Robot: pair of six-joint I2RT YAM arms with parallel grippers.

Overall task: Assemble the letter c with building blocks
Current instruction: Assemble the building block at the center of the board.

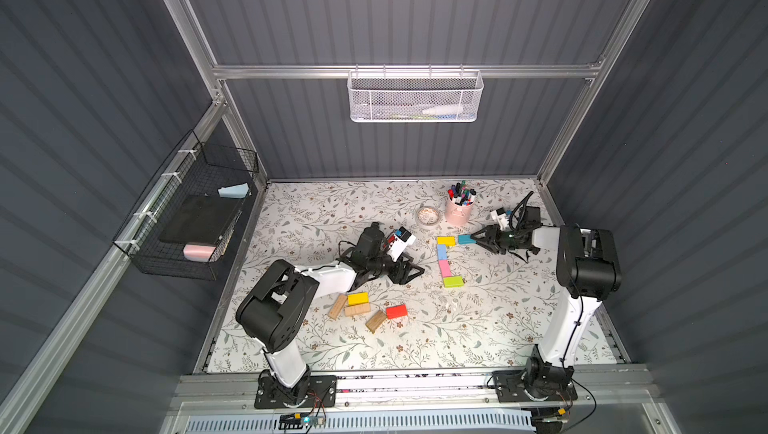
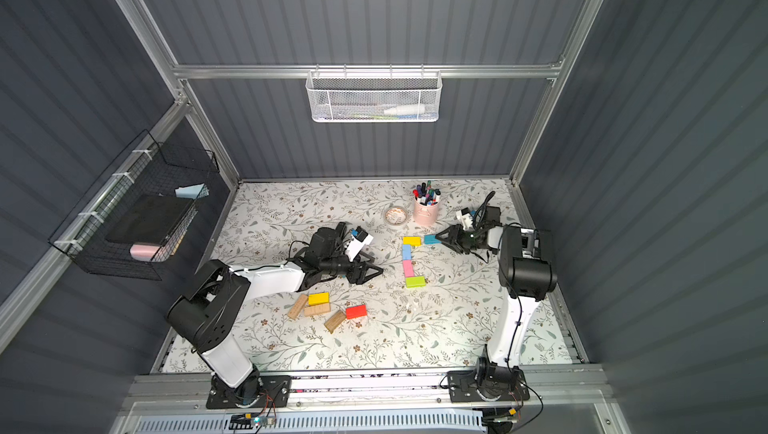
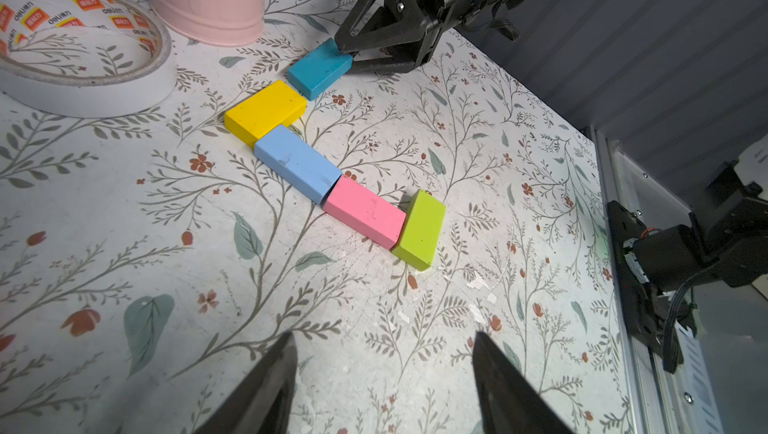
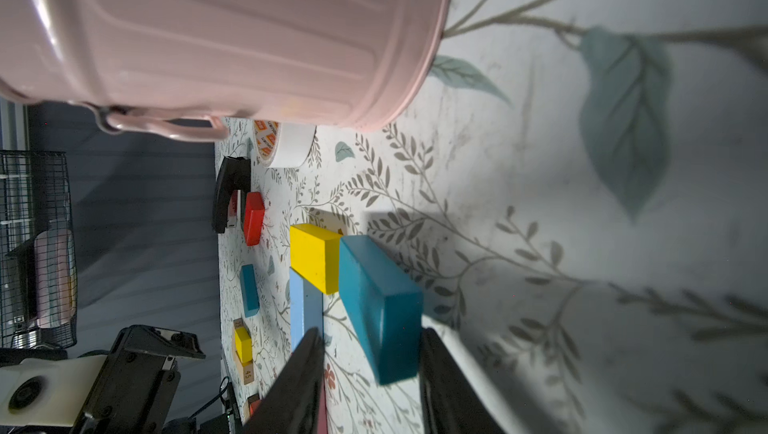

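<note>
The right hand [image 1: 478,238] is released: in the right wrist view its jaws stand wider than the teal block [image 4: 376,299], and bare counter [image 4: 540,203] shows on one side of the block.

Read clock directions in a top view, with 12 o'clock at the back wall. The teal block lies flat at the 3 o'clock end of the yellow block [image 1: 446,240], just beside it, as the top arm of the letter. You cannot tell whether the two touch. Its long axis runs 9 to 3 o'clock, in line with the hand at its 3 o'clock end.

Draw the hand back toward 3 o'clock along that axis, so that neither jaw skews the block.

The left hand [image 1: 413,273] is released and empty at 9 o'clock of the letter. It is the hand nearer the spare blocks [image 1: 358,298] at 8 o'clock.
</note>
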